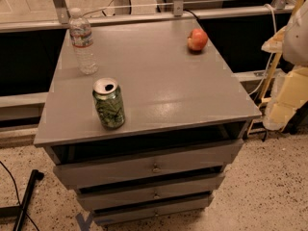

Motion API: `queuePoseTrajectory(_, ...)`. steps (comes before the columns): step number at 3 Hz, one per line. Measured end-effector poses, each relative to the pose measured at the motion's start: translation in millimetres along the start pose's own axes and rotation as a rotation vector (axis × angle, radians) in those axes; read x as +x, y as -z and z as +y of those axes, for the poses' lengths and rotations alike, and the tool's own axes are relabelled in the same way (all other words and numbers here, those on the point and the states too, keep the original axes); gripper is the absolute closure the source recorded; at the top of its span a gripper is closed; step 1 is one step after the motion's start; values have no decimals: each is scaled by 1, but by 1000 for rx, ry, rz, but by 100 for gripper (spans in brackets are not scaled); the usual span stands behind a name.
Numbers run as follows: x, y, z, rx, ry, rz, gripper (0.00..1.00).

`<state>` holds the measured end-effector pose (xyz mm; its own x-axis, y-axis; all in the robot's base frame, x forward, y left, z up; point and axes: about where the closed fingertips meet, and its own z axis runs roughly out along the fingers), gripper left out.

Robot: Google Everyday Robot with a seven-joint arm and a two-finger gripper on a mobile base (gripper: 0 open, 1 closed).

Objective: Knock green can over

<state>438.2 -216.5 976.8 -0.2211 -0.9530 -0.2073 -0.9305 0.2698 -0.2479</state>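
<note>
Desk: Tabletop first. What is carried on it?

Photographer: Three things are carried on the grey tabletop (168,81) of a drawer cabinet (154,167), pictured from above on a speckled floor (269,186). A clear water bottle (83,40) is stood at the back left. The green can (109,104) is stood upright near the front left edge, with its silver top opened. A red fruit (197,39) is set at the back right, well apart from both.

Desk: And the pincer?

Photographer: The pincer (279,110) is seen at the right edge of the view, beside the cabinet and well apart from the can. It is released, not clenched.

Desk: Which step is in hand?

Photographer: The approach is judged to be barely begun, since the can is untouched and nothing is near it. For the next move, the pincer would need to be carried leftward across the tabletop and brought level with the can's upper side. A sideways push would then be given. The bottle behind the can should be avoided. The push is best aimed away from the front edge, so that the can is not rolled off.
</note>
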Motion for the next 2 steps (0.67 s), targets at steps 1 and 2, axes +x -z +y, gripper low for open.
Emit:
queuePoseTrajectory(1, 0, 0, 0, 0, 0, 0, 0)
queuePoseTrajectory(2, -25, -13, -15, 16, -5, -72, 0)
